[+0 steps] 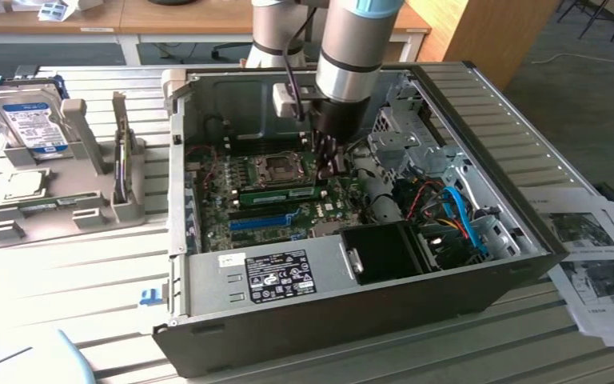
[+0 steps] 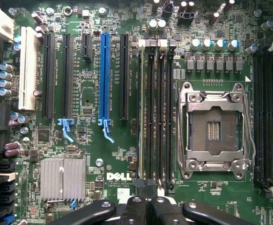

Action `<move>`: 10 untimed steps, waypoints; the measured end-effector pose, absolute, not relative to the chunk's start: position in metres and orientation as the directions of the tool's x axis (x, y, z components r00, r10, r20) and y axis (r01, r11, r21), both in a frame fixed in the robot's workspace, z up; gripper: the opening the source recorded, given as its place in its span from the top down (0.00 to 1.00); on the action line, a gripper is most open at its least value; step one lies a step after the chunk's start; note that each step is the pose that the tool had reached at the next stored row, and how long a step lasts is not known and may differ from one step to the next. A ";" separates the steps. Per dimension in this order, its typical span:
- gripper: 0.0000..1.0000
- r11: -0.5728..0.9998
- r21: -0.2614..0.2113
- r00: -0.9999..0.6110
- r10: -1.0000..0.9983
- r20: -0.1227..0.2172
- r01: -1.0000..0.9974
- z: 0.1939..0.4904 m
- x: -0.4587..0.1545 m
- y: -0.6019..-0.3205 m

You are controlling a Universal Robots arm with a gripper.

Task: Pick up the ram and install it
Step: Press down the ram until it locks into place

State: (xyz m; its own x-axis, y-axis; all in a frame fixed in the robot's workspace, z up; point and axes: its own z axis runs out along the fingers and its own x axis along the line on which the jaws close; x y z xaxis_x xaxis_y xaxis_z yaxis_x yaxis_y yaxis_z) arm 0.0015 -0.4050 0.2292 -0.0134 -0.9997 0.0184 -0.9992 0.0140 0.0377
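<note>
Green ram (image 1: 279,194) seated in motherboard (image 2: 127,154) slot directly below my hand (image 1: 326,164), edge-on beside empty black slots. My hand closed, gripping nothing, hovers above stick. Installation appears largely done; full seating unverifiable.

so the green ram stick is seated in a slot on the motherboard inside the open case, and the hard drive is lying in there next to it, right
Not quite. The ram does sit in a slot on the motherboard inside the open case, below the gripper. But the hard drive is not in the case: the exterior view shows it standing upright in a grey holder on the table, toward the exterior view's left.
</note>
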 end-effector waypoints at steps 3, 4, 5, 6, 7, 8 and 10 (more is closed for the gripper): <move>0.91 0.014 0.038 -0.013 -1.000 0.019 -0.999 0.228 0.001 -0.405; 0.91 0.014 0.038 -0.013 -1.000 0.019 -0.999 0.228 0.001 -0.405; 0.91 0.014 0.038 -0.013 -1.000 0.019 -0.999 0.228 0.001 -0.405; 0.91 0.014 0.038 -0.013 -1.000 0.018 -0.999 0.228 0.002 -0.405; 0.91 0.014 0.038 -0.013 -1.000 0.018 -0.999 0.228 0.002 -0.405; 0.91 0.014 0.038 -0.013 -1.000 0.018 -0.999 0.227 0.002 -0.405; 0.91 0.014 0.038 -0.013 -1.000 0.019 -0.999 0.226 0.001 -0.405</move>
State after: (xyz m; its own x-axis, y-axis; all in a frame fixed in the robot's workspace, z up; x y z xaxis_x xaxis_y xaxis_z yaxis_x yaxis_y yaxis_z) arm 0.0015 -0.4050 0.2264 -0.0133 -0.9997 0.0185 -0.9992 0.0140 0.0378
